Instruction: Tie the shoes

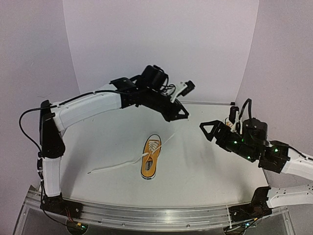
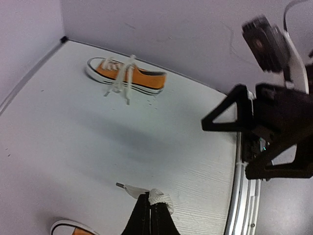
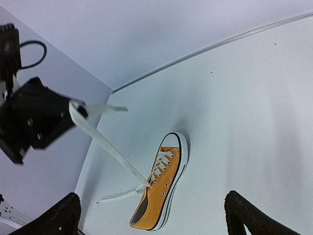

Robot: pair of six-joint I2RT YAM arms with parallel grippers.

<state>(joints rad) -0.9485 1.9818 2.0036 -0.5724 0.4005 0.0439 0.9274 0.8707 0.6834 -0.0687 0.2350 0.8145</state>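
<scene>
One orange-yellow shoe (image 1: 151, 157) lies in the middle of the table, toe away from the arms; it also shows in the right wrist view (image 3: 159, 188). My left gripper (image 1: 185, 116) is raised behind and to the right of it, shut on the end of one white lace (image 2: 157, 197). That lace (image 3: 105, 145) runs taut from the shoe up to the left gripper. The other lace (image 1: 113, 167) lies loose on the table to the left. My right gripper (image 1: 215, 128) is open and empty, right of the shoe. A second shoe (image 2: 126, 76) sits by the right wall.
The back wall and side walls close in the white table (image 1: 205, 171). A metal rail (image 1: 146, 213) runs along the near edge. The right gripper's body (image 2: 274, 122) is close to the left gripper's right side.
</scene>
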